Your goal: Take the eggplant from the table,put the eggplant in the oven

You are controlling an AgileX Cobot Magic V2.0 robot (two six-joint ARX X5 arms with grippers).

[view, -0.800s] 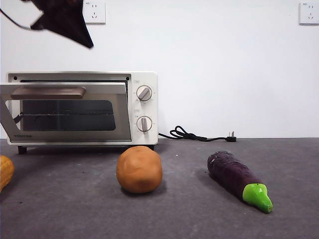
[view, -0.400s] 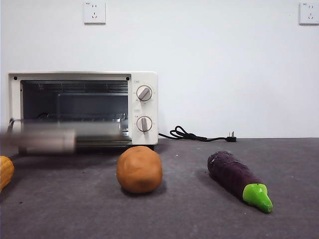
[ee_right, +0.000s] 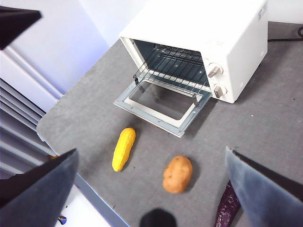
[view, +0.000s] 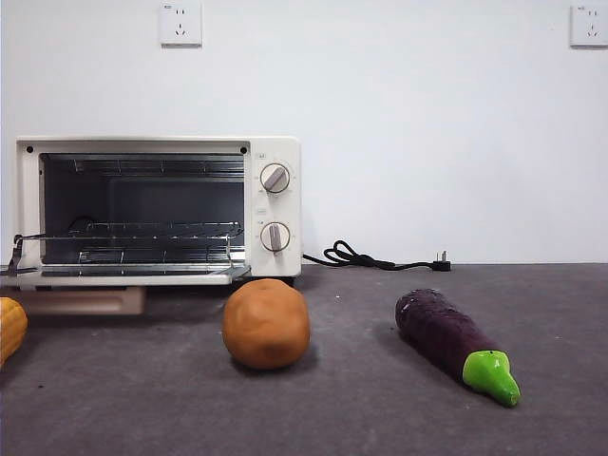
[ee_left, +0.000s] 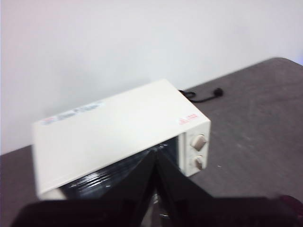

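1. Front view: no claw shows here. The eggplant lies on the desk toward the right, its green stem end nearest the camera. The oven stands at the back left with its door folded down flat and the wire rack bare. A brown potato sits just in front of the oven's knobs, well apart from the eggplant, and a yellow corn cob pokes in at the left edge.

2. Left wrist view: the left claw hangs above the oven, its two black jaws meeting at the tips and gripping nothing. A sliver of the eggplant shows at the picture's edge, well away from it.

3. Right wrist view: the right claw is spread wide and empty, high over the desk. The eggplant lies below, close by one jaw, beside the potato. The corn cob lies in front of the open oven.
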